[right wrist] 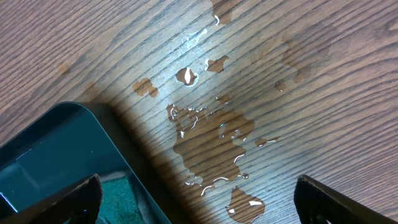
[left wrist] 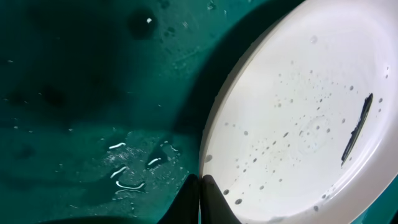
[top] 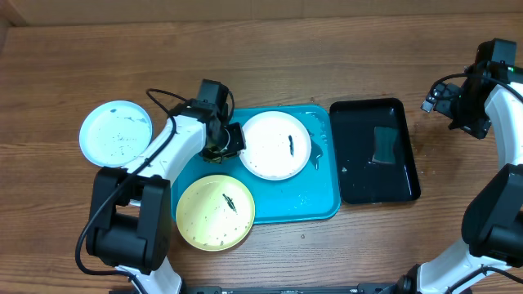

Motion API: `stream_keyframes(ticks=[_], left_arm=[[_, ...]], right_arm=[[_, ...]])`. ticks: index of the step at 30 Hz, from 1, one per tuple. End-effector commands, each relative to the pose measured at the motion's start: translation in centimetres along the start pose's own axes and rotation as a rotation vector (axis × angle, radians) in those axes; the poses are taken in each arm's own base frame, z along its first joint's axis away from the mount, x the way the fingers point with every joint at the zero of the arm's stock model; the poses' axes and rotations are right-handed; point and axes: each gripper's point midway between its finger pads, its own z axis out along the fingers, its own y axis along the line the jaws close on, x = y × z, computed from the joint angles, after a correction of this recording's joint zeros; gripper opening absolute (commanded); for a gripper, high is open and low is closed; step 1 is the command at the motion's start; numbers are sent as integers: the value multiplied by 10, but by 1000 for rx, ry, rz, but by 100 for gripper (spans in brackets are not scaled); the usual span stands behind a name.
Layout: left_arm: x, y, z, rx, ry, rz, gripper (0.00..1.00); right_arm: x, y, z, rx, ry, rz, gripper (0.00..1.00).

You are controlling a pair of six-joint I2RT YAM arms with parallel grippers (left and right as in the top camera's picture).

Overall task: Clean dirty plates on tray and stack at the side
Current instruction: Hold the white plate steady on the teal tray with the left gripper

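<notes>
The teal tray [top: 319,202] holds a white plate [top: 274,147] with a dark smear and specks. A yellow-green plate [top: 216,212] with a dark smear overlaps the tray's front left corner. A pale blue-green plate [top: 116,133] with specks lies on the table to the left, off the tray. My left gripper [top: 222,144] is at the white plate's left rim. In the left wrist view the left gripper [left wrist: 200,198] is shut on the rim of the white plate [left wrist: 292,112], above the wet tray [left wrist: 74,93]. My right gripper [right wrist: 199,211] is open over bare table at the far right.
A glossy black tray [top: 376,151] with a green sponge [top: 384,145] stands right of the teal tray. In the right wrist view its corner [right wrist: 62,143] and the sponge [right wrist: 118,199] show, with a water puddle [right wrist: 211,137] on the wood.
</notes>
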Motion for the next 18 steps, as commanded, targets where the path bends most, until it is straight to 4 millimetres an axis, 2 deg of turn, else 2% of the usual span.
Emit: stream_keyframes(ticks=[1, 2, 6, 8, 11, 14, 18], left_arm=[[4, -1, 0, -3, 9, -13, 15], [4, -1, -1, -4, 11, -9, 20], [1, 1, -14, -16, 29, 11, 24], [-4, -2, -22, -14, 25, 27, 28], [-10, -7, -27, -8, 5, 46, 45], [-17, -6, -26, -26, -28, 54, 47], [-25, 1, -24, -106, -87, 78, 42]], right_arm=[[-10, 1, -14, -10, -49, 6, 100], [-10, 1, -14, -10, -49, 6, 100], [-10, 1, -14, -10, -49, 6, 100], [-10, 1, -14, -10, -49, 6, 100], [-10, 1, -14, -10, -49, 6, 100], [-10, 1, -14, -10, -48, 6, 100], [-10, 1, -14, -10, -49, 6, 100]])
